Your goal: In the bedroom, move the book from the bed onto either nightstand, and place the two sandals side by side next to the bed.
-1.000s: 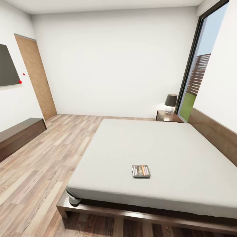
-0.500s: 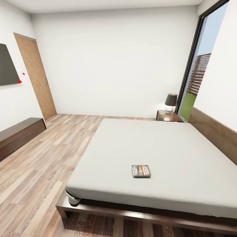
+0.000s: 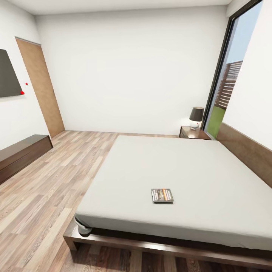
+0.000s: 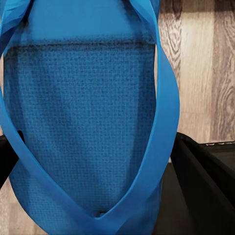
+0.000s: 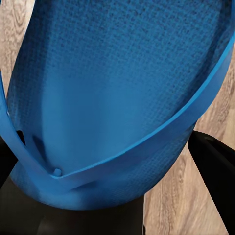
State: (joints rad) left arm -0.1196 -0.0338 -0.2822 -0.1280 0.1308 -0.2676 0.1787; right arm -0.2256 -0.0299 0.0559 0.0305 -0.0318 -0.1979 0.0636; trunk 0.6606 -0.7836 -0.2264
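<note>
Evidently gripped one flat bright blue flip-flop sandal (image 4: 83, 112) in the left hand (image 4: 98, 164), dark fingers (image 4: 200, 171) pressed against its edges, wood-plank floor (image 4: 205, 63) showing beyond. Likewise clamped the second blue flip-flop sandal (image 5: 117, 83) in the right hand (image 5: 110, 196), sole facing the wrist camera, strap crossing it. Faced, from the head view, the large low bed (image 3: 170, 162) with dark brown frame and pale mattress. Saw the small dark grey paperback book (image 3: 162, 195) with its orange band flat on the mattress, near the closest side edge, ahead and slightly right of centre, long axis running across the view. Judged the right arm the nearer for it, though both hands were full. Noted the small dark-brown wooden nightstand (image 3: 189, 133) beyond the bed beside the headboard, well apart from the book, carrying a dark-shaded lamp (image 3: 195, 118). Probably called for laying both sandals on the floor beside the bed first.
</note>
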